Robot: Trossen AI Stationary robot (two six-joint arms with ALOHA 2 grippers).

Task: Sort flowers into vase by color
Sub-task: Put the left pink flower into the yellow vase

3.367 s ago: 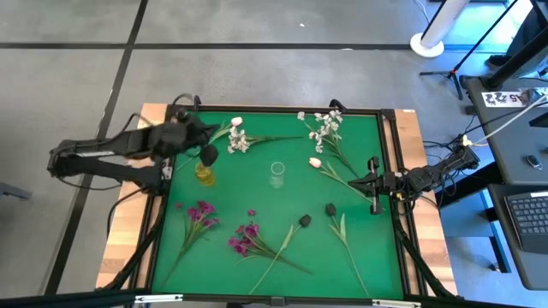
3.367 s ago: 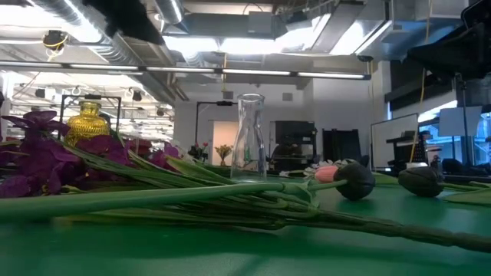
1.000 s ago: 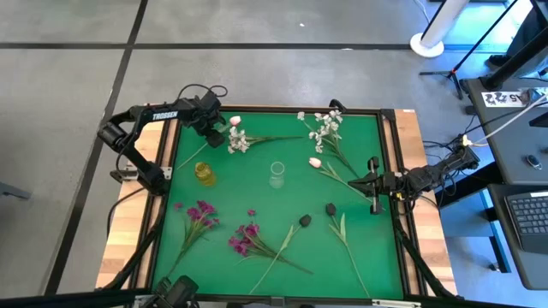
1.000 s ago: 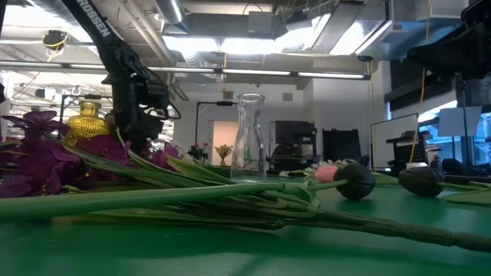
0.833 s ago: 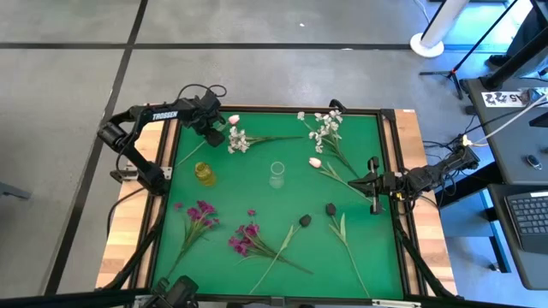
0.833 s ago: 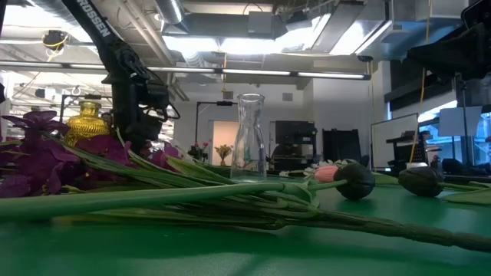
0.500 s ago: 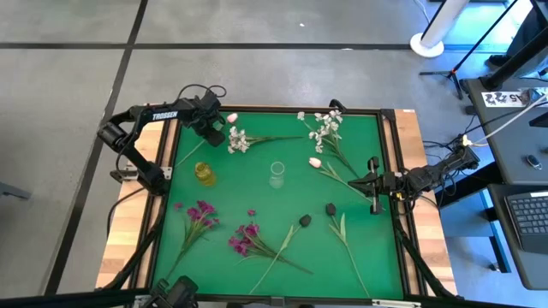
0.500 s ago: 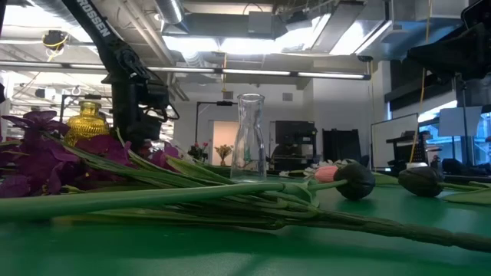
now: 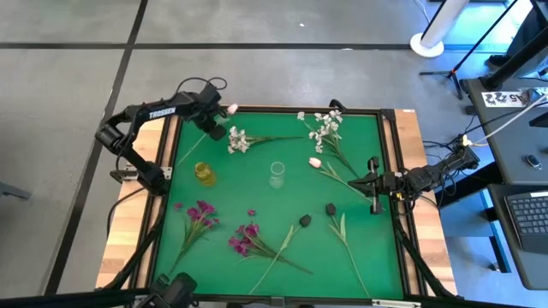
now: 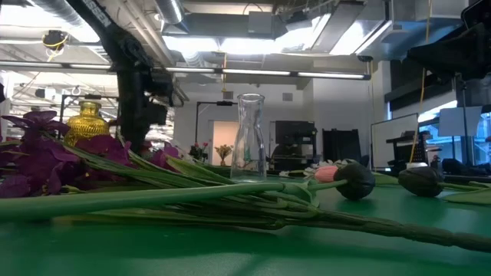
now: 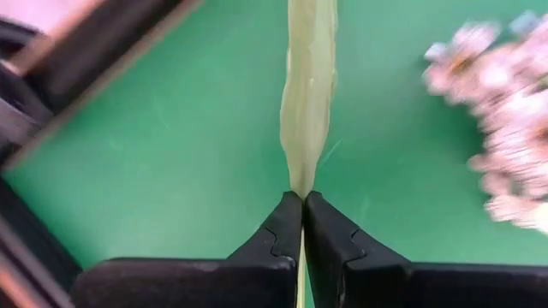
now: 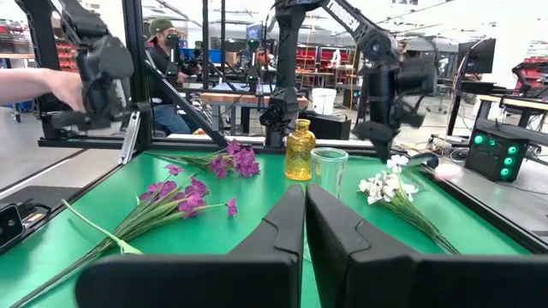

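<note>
Left end effector (image 9: 217, 128): sat at the far-left corner of the green counter (image 9: 282, 248); the left wrist view showed its fingers (image 11: 284, 233) pinched fully together on a pale green stem (image 11: 306, 94).
Held flower: a pink-headed flower (image 9: 231, 109), its head just beyond the end effector over the counter's far rim; whether the stem had left the mat could not be told.
Right end effector (image 9: 374, 182): waited at the right edge of the counter, its fingers closed with nothing between them.
White sprigs (image 9: 237, 141): lay just beside the left end effector, toward the middle of the counter; a second white bunch (image 9: 325, 128) lay well off toward the right arm.
Vases: the yellow vase (image 9: 205, 174) stood near the left end effector, on the side toward the camera; the clear vase (image 9: 276, 174) stood farther out, toward the centre.
Other flowers: the magenta bunches (image 9: 199, 214) and the dark-headed stems (image 9: 330, 209) lay well apart from the left end effector, across the near half of the counter.
Step in hand: probably lifting the pink flower away over the far-left corner.
Doing it well: lift until the long stem hangs free of the white sprigs beside it, so none are dragged along; keep the grip firm, since a thin stem can swivel between closed fingers.
</note>
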